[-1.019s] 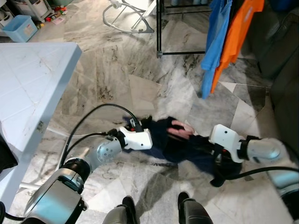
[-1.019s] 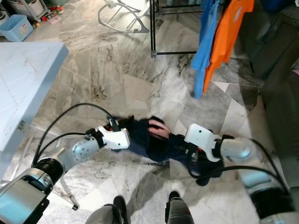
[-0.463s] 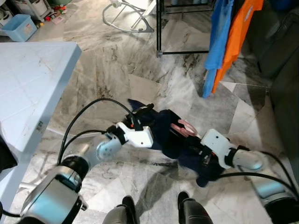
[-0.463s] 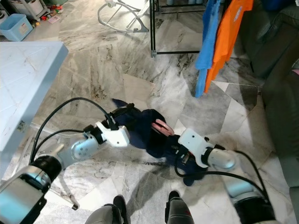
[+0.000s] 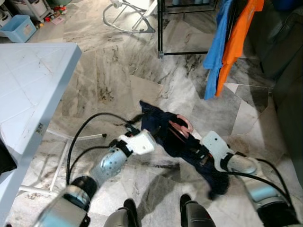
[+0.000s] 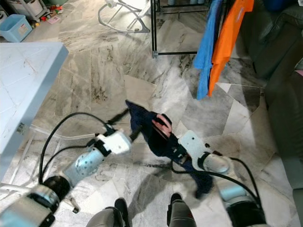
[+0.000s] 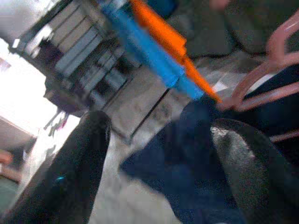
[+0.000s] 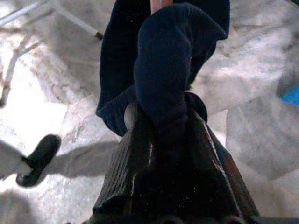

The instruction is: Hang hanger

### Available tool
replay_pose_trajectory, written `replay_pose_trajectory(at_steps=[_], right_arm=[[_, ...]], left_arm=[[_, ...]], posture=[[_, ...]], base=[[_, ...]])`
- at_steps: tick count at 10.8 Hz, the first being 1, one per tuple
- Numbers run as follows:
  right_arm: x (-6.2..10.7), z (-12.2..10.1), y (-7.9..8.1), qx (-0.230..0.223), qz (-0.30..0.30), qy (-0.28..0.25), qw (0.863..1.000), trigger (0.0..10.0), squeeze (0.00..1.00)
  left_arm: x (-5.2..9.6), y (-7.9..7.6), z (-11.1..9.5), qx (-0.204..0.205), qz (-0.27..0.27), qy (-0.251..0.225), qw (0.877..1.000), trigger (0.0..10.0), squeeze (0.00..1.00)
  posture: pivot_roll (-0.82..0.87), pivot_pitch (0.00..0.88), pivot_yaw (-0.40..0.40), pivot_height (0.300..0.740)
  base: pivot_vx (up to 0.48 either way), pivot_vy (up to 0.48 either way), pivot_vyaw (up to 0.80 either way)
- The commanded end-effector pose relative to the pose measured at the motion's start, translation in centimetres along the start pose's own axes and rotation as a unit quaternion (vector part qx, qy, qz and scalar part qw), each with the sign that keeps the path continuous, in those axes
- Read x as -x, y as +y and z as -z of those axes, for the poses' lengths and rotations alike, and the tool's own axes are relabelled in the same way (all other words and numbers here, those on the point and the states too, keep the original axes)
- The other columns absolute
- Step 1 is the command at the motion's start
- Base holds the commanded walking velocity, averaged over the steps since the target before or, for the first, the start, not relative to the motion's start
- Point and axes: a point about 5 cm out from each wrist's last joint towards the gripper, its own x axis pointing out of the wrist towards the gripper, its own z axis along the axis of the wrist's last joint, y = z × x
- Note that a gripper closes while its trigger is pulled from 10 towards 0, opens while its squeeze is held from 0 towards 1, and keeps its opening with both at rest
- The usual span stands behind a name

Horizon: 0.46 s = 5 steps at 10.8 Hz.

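The pink hanger [image 5: 180, 126] sits inside a navy garment [image 5: 163, 126], carried above the marble floor [image 5: 113, 71] at about the centre of the left eye view. Its hook pokes out of the cloth toward one o'clock. The right gripper [image 8: 161, 116] is clamped on a thick fold of the navy cloth, its fingers pressed tight on the bunched fabric, and a long tail of the garment droops from it toward five o'clock. The left gripper [image 7: 154, 154] is at the garment's ten o'clock edge with its fingers [image 7: 70, 172] spread wide and only the cloth lying between them, nothing pinched.

At twelve to one o'clock, well apart from the load, a black clothes rack [image 5: 161, 28] holds a blue shirt [image 5: 218, 42] and an orange shirt [image 5: 239, 38]. A white counter [image 5: 28, 90] lies at nine o'clock.

The chief risk, as I judge it, is that the grip is on fabric and not on the hanger itself: the hanger could slide or tip out of the garment on the way to the rack. The trailing tail could drag or catch on the robot's feet [image 5: 189, 208]. With its hook half buried in cloth, the hanger may miss the rail.
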Motion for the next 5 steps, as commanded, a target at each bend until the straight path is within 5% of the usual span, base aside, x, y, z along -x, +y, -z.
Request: replay_pose_trajectory(at_steps=[1,4,5], right_arm=[[0.0,0.4,0.0,-0.021,0.014,0.001,1.0,0.0,0.0],[0.0,1.4,-0.9,-0.089,0.099,0.016,0.991,0.0,0.0],[0.0,1.6,-1.1,-0.12,0.138,0.01,0.983,0.0,0.0]], left_arm=[[1.1,-0.3,1.3,0.023,-0.013,0.044,0.999,10.0,1.0],[3.0,-1.0,4.1,0.147,-0.125,0.185,0.964,10.0,1.0],[3.7,-1.9,4.8,0.189,-0.141,0.221,0.947,10.0,0.0]], posture=[[-0.3,0.276,0.094,0.74],[-0.3,0.27,0.096,0.74],[-0.3,0.264,0.096,0.74]], base=[[0.0,0.0,0.0],[0.0,0.0,0.0],[0.0,0.0,0.0]])
